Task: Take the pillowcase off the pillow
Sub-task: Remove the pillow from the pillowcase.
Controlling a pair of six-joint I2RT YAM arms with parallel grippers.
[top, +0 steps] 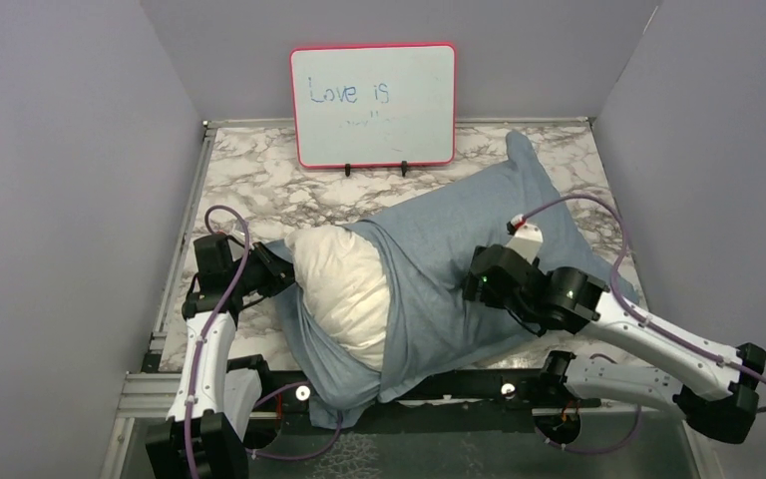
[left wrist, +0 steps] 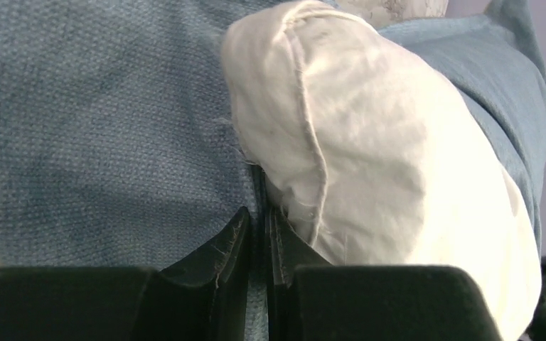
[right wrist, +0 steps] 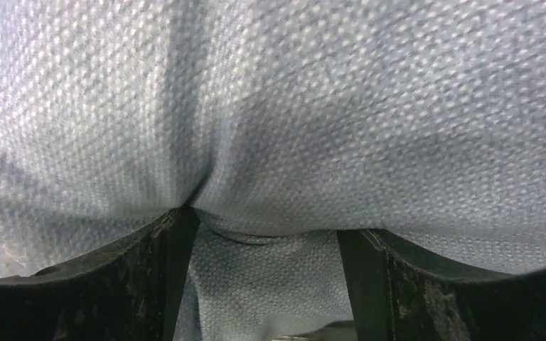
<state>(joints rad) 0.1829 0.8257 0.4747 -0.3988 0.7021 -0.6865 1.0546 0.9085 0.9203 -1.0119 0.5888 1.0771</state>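
Your left gripper (left wrist: 257,213) is pinched nearly closed on the pillowcase (left wrist: 99,128); right gripper (right wrist: 266,224) jaws stand wide apart, wrist pitched down.

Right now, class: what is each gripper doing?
Left gripper: fingers shut on the pillowcase.
Right gripper: fingers open, pressed into the pillowcase.

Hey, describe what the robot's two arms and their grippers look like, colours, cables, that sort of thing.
Both the left arm and right arm have smooth white shells joined by chunky black joints. A thin purple cable loops along each. The left gripper and right gripper each have two matte black wedge-shaped fingers with scuffed edges.
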